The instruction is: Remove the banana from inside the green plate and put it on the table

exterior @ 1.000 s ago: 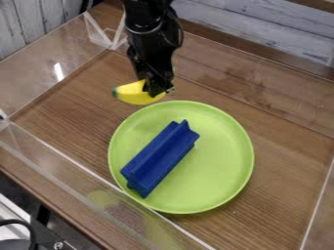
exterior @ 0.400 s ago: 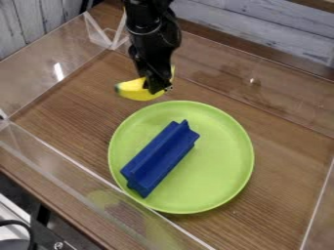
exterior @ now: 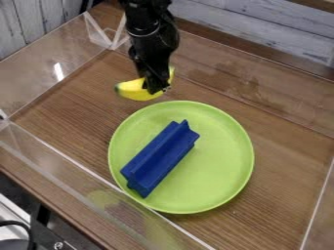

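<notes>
Item 1, nearest: green plate (exterior: 222,190), round, shallow rim, flat on the table (exterior: 78,107). Holds one dark blue block (exterior: 160,156), long axis running from lower left to upper right. No banana inside.

Item 2, beyond the plate's far-left rim: banana (exterior: 133,91), yellow crescent, outside the plate and just clear of its rim, low over or on the wood; contact cannot be told. Long axis roughly left to right across the view.

Item 3, directly above the banana: gripper (exterior: 154,86), pointing steeply down, jaws closed on the banana's middle. The banana extends to both sides of the fingertips. Judgement: release remains.
</notes>
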`<state>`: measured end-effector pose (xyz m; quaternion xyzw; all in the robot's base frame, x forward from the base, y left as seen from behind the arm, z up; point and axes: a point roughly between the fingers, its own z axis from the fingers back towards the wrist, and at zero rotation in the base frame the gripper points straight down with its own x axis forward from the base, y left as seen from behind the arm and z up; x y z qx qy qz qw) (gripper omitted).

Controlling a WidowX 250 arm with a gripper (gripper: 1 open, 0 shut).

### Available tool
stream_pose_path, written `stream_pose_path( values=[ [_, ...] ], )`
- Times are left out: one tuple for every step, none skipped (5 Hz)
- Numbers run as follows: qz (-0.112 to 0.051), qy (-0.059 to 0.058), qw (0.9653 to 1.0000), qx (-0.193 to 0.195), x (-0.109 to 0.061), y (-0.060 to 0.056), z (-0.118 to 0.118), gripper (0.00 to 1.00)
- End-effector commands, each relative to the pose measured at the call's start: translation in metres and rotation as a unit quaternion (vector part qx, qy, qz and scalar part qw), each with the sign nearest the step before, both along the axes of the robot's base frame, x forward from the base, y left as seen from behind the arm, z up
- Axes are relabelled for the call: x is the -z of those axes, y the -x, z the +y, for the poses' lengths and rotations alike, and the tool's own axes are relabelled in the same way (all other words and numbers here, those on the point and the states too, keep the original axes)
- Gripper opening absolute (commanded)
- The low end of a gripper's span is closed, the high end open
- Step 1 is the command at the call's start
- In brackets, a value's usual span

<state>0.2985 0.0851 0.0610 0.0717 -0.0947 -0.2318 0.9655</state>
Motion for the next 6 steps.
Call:
stream_pose_path(
  values=[
    [-0.026,-0.004,0.9996,-0.005,-0.011,-0.01,0.01,0.0],
    [-0.026,-0.004,0.9996,-0.006,-0.009,-0.011,0.012,1.0],
    [-0.026,-0.005,0.9996,-0.008,-0.009,-0.012,0.016,1.0],
    [-0.029,-0.004,0.9996,-0.007,-0.01,-0.016,0.016,1.0],
    [-0.031,-0.003,0.9995,-0.005,-0.011,-0.018,0.015,1.0],
    [-0.034,-0.002,0.9994,-0.003,-0.011,-0.022,0.014,1.0]
  ],
)
